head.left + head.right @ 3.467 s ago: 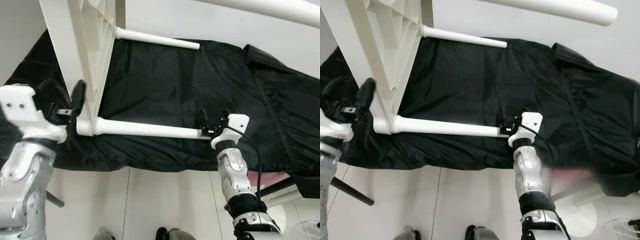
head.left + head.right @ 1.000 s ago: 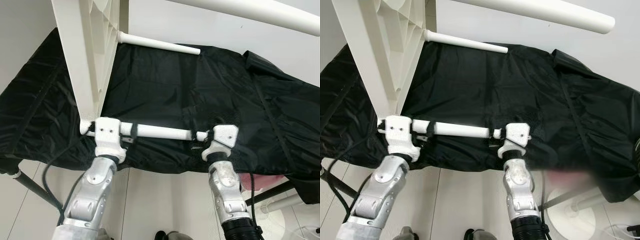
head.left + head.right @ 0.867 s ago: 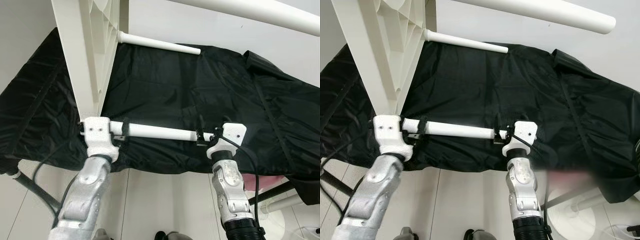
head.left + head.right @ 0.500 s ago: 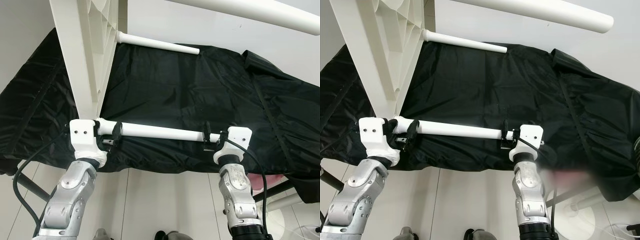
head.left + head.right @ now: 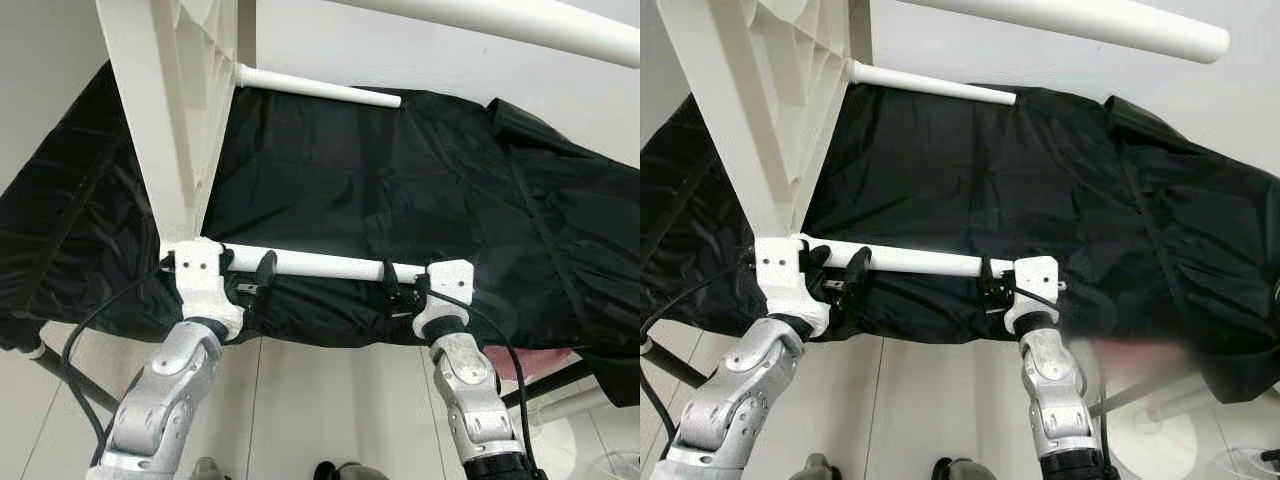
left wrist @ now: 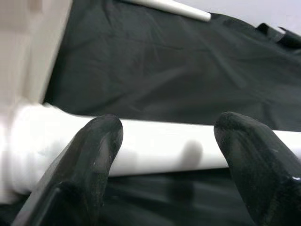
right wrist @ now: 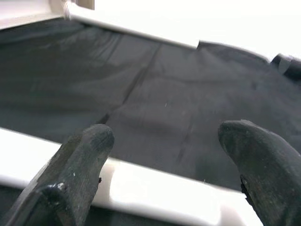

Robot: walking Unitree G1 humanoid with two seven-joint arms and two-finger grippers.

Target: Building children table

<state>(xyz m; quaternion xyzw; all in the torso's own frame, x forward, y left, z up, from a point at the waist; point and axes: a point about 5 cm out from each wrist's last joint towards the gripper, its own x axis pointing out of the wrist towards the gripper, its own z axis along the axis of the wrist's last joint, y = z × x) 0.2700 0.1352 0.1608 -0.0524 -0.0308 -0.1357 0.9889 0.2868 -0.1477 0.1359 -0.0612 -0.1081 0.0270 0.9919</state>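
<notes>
White table leg point(image 5: 315, 265) runs horizontally between both grippers, its left end socketed into the corner of the white tabletop point(image 5: 175, 110), which stands on edge above the left gripper point(image 5: 250, 280). Left gripper's fingers are spread wide, straddling the leg just beside the socket; the fingertips point(image 6: 101, 141) sit in front of the tube, contact can't be confirmed. Right gripper point(image 5: 397, 293) is at the leg's free end, fingers likewise wide apart with the tube crossing the gap, nothing clamped. A second leg point(image 5: 320, 88) sticks out from the tabletop's far corner, a third point(image 5: 1080, 20) passes overhead. Black cloth point(image 5: 400, 190) lies behind and under the leg. Tiled floor point(image 5: 330, 400) below.
</notes>
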